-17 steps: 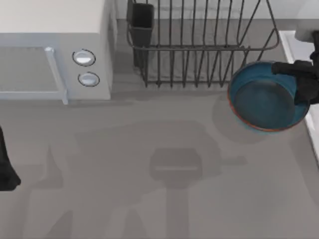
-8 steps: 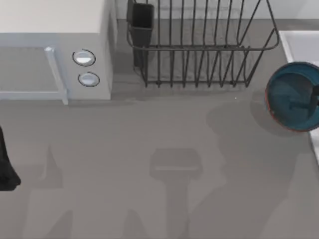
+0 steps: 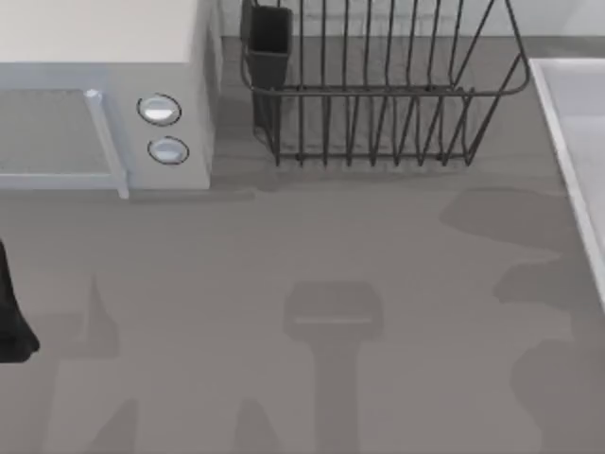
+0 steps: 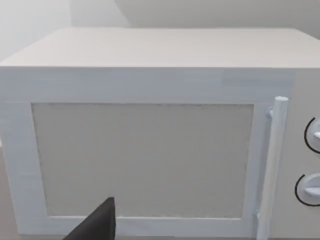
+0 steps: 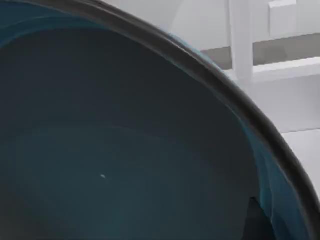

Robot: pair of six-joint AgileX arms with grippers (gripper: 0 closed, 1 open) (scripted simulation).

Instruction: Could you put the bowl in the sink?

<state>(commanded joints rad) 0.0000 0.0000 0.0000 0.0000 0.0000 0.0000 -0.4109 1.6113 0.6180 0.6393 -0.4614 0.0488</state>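
**Bowl carried at the right arm's wrist, near the sink**

From above, a grey surface [image 3: 312,246] carries a white microwave [image 3: 104,95] at the far left, with two round knobs [image 3: 159,110] on its panel; a dark wire dish rack [image 3: 378,85] stands just beside it; the pale rim of the sink [image 3: 567,123] runs along the right edge, cut off by the frame, so most of the basin is unseen.

The bowl [image 5: 125,150] appears close up in the right wrist view, its teal-blue inside and dark rim curving across the picture, with pale grey-white structure beyond it that is probably the sink; whether the bowl hangs above the basin or already rests in it cannot be told; a dark sliver at the bowl's edge may be part of the right gripper, but whether it pinches the rim cannot be told.

The left arm [image 3: 11,322] sits parked at the left edge of the surface, facing the microwave door [image 4: 145,160]; one dark finger of the left gripper [image 4: 97,225] pokes into its wrist view, and its spread cannot be told.

Judged by its look, the bowl is stiff, smooth and likely slippery, fairly light, and could chip if dropped; the thin rim is the natural place to pinch it, one finger inside and one outside.
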